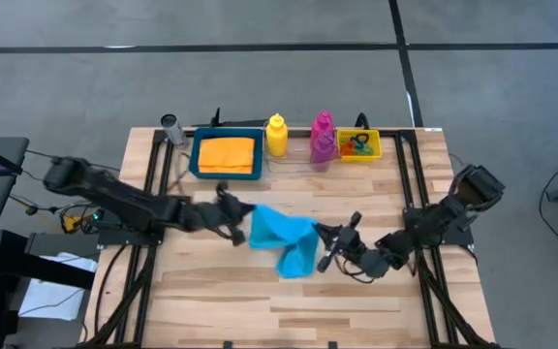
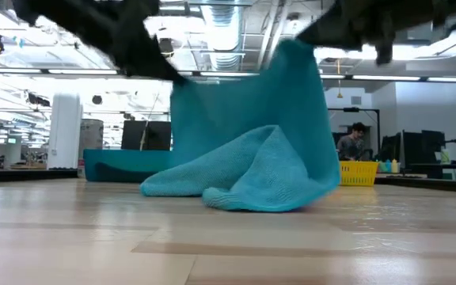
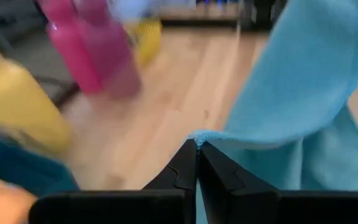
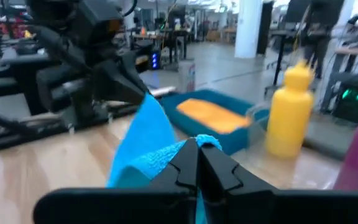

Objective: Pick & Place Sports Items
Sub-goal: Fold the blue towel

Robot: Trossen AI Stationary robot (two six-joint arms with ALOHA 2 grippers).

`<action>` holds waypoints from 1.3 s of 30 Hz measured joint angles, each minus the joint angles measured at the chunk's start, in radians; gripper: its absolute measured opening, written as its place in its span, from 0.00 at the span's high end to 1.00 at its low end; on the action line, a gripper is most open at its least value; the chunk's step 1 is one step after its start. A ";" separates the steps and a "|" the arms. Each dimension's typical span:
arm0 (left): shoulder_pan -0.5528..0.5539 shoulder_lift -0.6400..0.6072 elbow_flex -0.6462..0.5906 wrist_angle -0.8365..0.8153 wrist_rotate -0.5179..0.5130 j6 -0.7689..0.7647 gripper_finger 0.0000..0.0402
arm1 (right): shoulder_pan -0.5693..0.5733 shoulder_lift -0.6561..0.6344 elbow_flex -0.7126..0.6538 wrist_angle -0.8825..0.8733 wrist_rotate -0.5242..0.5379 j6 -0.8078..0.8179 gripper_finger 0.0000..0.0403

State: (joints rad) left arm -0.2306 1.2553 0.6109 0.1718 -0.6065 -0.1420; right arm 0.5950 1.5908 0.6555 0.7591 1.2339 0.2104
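Observation:
A cyan cloth (image 1: pixel 284 240) is at the table's middle, raised at two ends, with its lower folds (image 2: pixel 244 190) lying on the wood. My left gripper (image 1: pixel 243 223) is shut on its left end and my right gripper (image 1: pixel 324 237) is shut on its right end. Along the far edge a blue tray (image 1: pixel 198 155) holds an orange cloth (image 1: pixel 228 153). Beside the tray stand a yellow bottle (image 1: pixel 276 136) and a magenta bottle (image 1: pixel 323 138). A small yellow bin (image 1: pixel 358 145) holds coloured rings. My left gripper pinches a corner of the cyan cloth (image 3: pixel 199 137) between its two shut fingers, coming from the table's left and slanting slightly down. That end is lifted off the table and the cloth falls away beyond the fingers. My right gripper pinches an upper edge of the cyan cloth (image 4: pixel 205 140) between its shut fingers, coming about level from the table's right. That end (image 2: pixel 295 47) is held high, and the cloth hangs below it down to the table.
The tray, bottles and bin line the table's far edge behind the cloth. Bare wood (image 1: pixel 260 301) lies toward the near edge. A person (image 2: pixel 355 138) shows in the room beyond the table.

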 joint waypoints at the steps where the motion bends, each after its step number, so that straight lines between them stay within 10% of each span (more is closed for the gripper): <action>1: 0.000 -0.052 0.000 -0.013 -0.007 0.009 1.00 | 0.002 -0.022 0.007 0.000 0.015 -0.035 1.00; 15: 0.001 -0.530 0.000 -0.109 -0.093 0.262 1.00 | -0.011 -0.280 0.196 0.000 0.166 -0.652 1.00; 39: 0.002 -0.533 0.177 -0.199 -0.233 0.577 1.00 | -0.179 -0.281 0.202 -0.074 0.164 -0.800 1.00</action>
State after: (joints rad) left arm -0.2291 0.7221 0.7879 -0.0270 -0.8398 0.4349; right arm 0.4156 1.3102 0.8574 0.6849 1.3982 -0.5892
